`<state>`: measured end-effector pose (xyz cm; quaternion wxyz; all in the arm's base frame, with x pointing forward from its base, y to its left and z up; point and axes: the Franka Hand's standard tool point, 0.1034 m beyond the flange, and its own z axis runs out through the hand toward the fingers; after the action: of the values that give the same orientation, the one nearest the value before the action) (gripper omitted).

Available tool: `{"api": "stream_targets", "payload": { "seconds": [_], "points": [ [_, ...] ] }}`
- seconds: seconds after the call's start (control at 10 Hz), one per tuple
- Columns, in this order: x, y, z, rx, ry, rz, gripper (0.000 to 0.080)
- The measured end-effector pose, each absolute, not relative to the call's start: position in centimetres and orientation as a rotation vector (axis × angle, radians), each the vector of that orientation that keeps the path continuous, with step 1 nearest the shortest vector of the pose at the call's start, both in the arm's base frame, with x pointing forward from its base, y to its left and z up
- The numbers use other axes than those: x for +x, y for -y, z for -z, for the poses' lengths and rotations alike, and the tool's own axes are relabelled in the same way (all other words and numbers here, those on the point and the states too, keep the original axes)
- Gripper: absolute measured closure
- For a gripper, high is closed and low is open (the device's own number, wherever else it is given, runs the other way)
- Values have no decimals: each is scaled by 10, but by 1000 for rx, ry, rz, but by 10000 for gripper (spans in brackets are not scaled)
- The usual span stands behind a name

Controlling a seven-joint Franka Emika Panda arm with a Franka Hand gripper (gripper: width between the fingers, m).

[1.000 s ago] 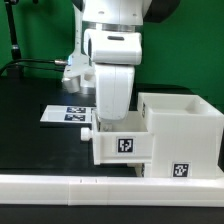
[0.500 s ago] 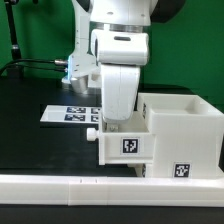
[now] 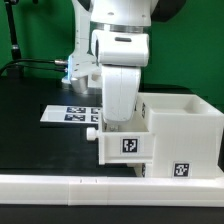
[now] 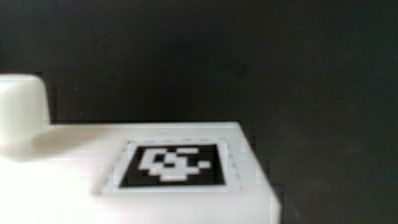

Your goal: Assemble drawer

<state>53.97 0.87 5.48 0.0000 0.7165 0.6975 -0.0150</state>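
The drawer's large white casing (image 3: 185, 130) stands at the exterior view's right, with a tag low on its front. My gripper (image 3: 122, 127) comes down from above onto a smaller white tray (image 3: 126, 147). The tray has a square tag on its front and a round knob (image 3: 92, 131). It is partly inside the casing's left side, its bottom higher than the casing's. My fingertips are hidden inside the tray. The wrist view shows the tray's tagged face (image 4: 178, 165) and the knob (image 4: 22, 110) over the black table. A second tray is not in view.
The marker board (image 3: 68, 113) lies flat on the black table behind the tray. A long low white rail (image 3: 90, 188) runs along the front edge. Cables and a green backdrop are at the back left.
From one second ago to half a second ago my arm and the tray moved right, into the casing. Since then nothing has visibly moved.
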Motion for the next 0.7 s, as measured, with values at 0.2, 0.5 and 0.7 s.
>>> {"api": "stream_targets", "payload": {
  "seconds": [0.2, 0.5, 0.7],
  "points": [
    [541, -8, -56, 2258, -2187, 57, 755],
    [541, -8, -56, 2260, -2186, 57, 755],
    [543, -9, -60, 2264, -2175, 50, 542]
  ]
}}
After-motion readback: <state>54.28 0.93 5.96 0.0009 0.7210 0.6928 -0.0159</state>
